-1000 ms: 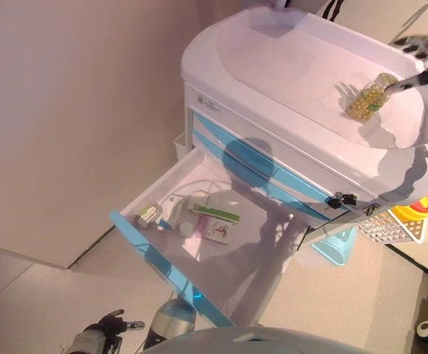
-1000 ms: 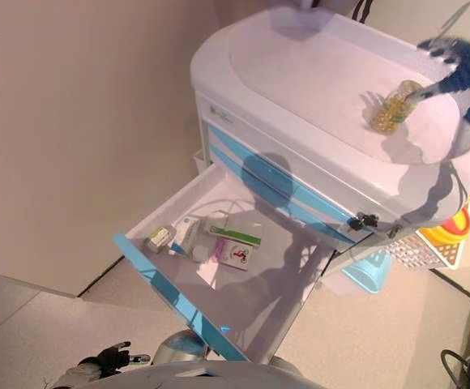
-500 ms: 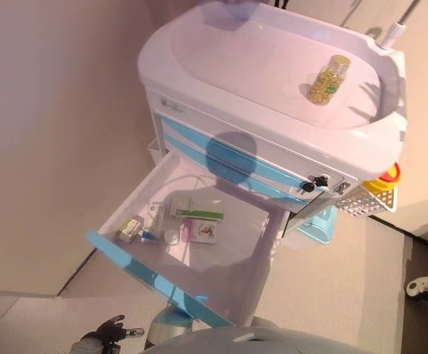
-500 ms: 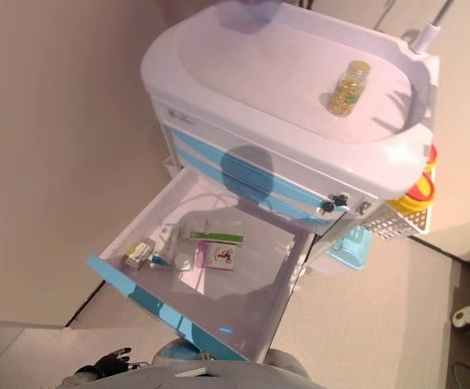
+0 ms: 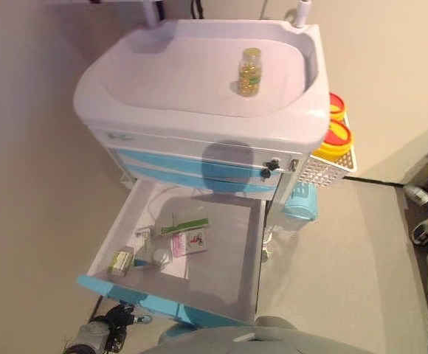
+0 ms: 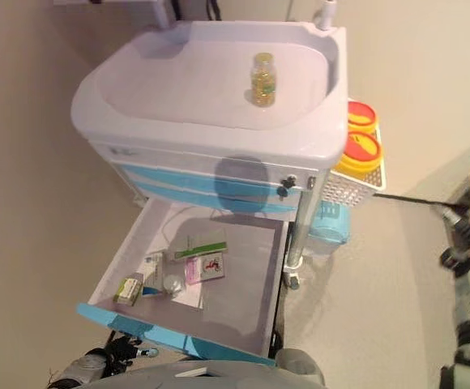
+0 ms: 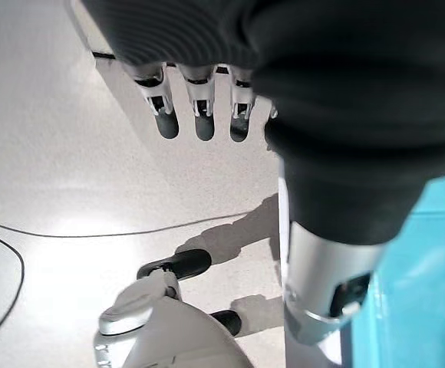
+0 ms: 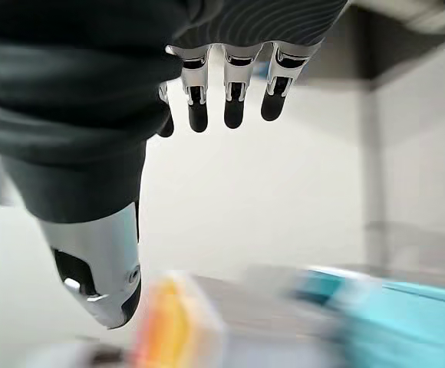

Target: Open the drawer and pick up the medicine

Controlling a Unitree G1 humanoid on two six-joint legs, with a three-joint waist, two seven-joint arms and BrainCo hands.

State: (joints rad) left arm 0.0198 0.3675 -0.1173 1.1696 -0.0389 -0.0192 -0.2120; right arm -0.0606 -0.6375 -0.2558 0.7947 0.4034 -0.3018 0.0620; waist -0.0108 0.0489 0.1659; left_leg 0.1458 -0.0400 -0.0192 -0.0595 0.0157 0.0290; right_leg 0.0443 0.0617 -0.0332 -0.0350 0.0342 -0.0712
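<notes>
Pale floor (image 5: 332, 265) and a plain wall surround a white cart (image 5: 199, 110) with blue-fronted drawers. Its lowest drawer (image 5: 221, 273) is pulled fully out, the blue front panel toward the robot. Inside, near the drawer's front left corner, lie a small yellowish box (image 5: 119, 261), a white bottle cap or small round bottle (image 5: 159, 257) and a blue-and-white tube or box (image 5: 142, 245); just behind them sit a pink-printed box (image 5: 190, 242) and a white box with a green stripe (image 5: 184, 223). On the cart's recessed top, toward its back right edge, a clear bottle of yellow capsules (image 5: 249, 72) stands upright. A white basket (image 5: 325, 166) hangs on the cart's right side, holding yellow containers with red lids (image 5: 336, 133). The left hand (image 5: 114, 332) hangs low by the drawer's front left corner, its fingers (image 7: 199, 115) straight and relaxed, holding nothing. The right hand (image 8: 238, 46) is held away from the cart, fingers (image 8: 234, 100) likewise extended and empty.
</notes>
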